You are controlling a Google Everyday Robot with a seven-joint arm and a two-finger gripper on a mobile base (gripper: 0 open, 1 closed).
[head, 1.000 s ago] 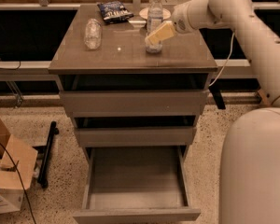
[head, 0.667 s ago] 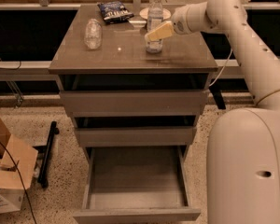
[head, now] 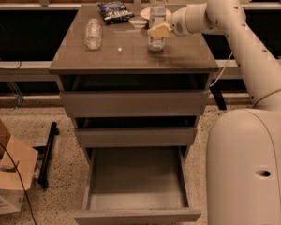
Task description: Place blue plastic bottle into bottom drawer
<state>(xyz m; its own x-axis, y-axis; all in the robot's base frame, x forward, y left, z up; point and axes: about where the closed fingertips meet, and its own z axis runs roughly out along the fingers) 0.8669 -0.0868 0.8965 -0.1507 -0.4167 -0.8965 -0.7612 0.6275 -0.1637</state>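
The blue plastic bottle [head: 157, 9], tall and clear with a white cap and a pale label, stands upright on the cabinet top toward the back right. My gripper [head: 158, 31] reaches in from the right and sits against the bottle's lower half, covering part of it. The bottom drawer [head: 136, 213] is pulled out below, and its deep tray holds nothing. The two drawers above it are pushed in or nearly so.
A stubby clear bottle [head: 93, 33] lies on its side on the cabinet top [head: 126, 55] at the left. A dark blue snack bag [head: 114, 11] lies at the back, with a small white dish [head: 145, 14] behind the tall bottle. A cardboard box [head: 7, 170] and a black bar [head: 48, 154] lie on the floor at the left.
My arm's elbow has swung a little, while the gripper has stayed at the tall bottle. The bottle has shifted slightly and the drawers are unchanged.
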